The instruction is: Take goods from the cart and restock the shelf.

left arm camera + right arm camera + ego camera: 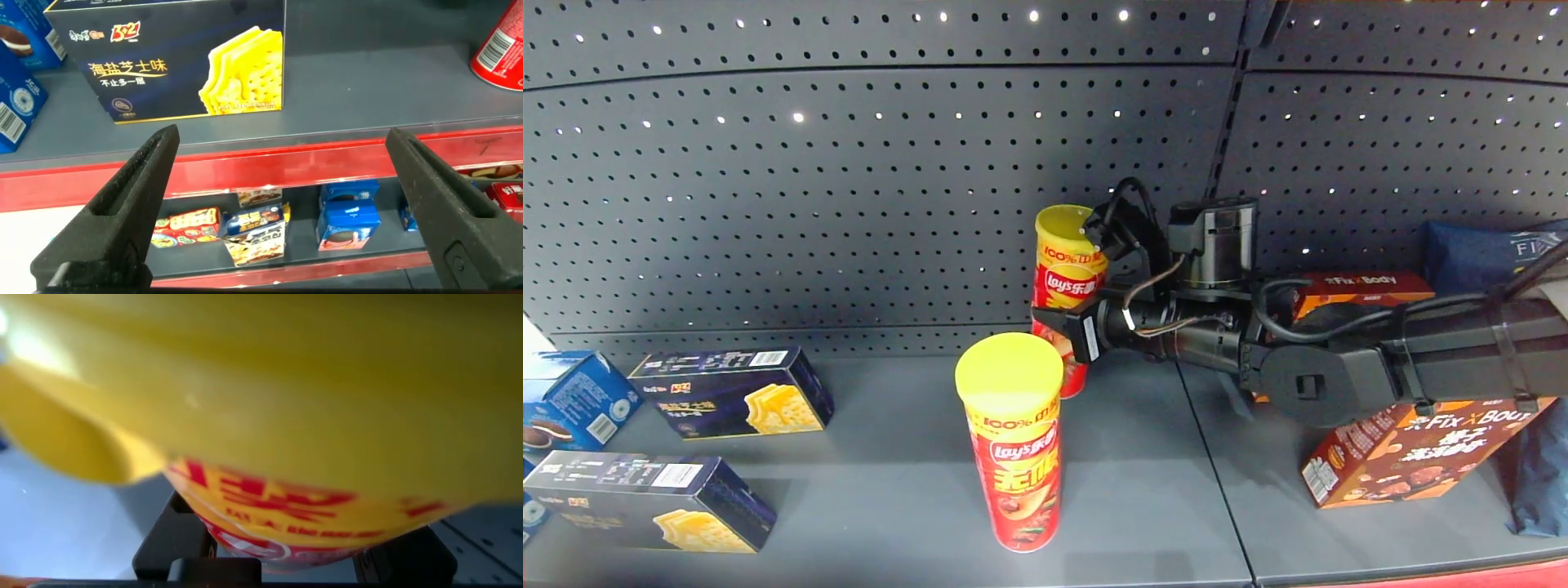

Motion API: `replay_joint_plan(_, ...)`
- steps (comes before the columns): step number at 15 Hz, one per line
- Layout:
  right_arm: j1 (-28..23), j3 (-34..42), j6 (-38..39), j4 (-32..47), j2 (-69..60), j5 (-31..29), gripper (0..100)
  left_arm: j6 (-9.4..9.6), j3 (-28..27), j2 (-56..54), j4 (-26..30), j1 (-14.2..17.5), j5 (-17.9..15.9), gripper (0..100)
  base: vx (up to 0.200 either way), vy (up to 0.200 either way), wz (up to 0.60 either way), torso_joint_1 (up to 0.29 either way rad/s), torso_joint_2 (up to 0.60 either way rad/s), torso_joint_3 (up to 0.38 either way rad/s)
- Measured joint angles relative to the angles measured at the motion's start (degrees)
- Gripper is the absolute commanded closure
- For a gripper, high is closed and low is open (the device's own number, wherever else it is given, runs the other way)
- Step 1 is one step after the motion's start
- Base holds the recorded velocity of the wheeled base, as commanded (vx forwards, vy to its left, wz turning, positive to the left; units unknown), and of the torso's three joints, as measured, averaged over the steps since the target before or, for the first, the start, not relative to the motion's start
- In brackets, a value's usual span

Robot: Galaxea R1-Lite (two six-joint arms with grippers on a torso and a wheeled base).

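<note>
Two red chip cans with yellow lids are on the grey shelf [1143, 498]. The front can [1015, 441] stands upright and free; its base [502, 49] shows in the left wrist view. The back can [1068, 269] leans slightly near the pegboard. My right gripper [1066, 327] is shut around its middle, coming in from the right. In the right wrist view that can [286, 416] sits very close, with a dark finger [167, 539] on each side. My left gripper [282, 135] is open and holds nothing, level with the shelf's red front edge [327, 159].
Two dark blue cracker boxes [731, 392] [645, 498] and a blue cookie box [572, 400] lie at the shelf's left. Orange-brown boxes [1413, 449] [1364, 290] and a blue bag [1494, 245] stand at the right. A lower shelf holds small packs [261, 229].
</note>
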Motion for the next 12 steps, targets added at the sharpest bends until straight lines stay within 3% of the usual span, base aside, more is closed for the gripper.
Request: replay_joint_plan(12, 0.7, -2.5, -0.5, -0.3, 4.2, 0.1, 100, -0.02, 0.0, 0.0, 0.0, 0.0, 0.0, 0, 0.0, 0.0, 0.0, 0.0, 0.0, 0.0)
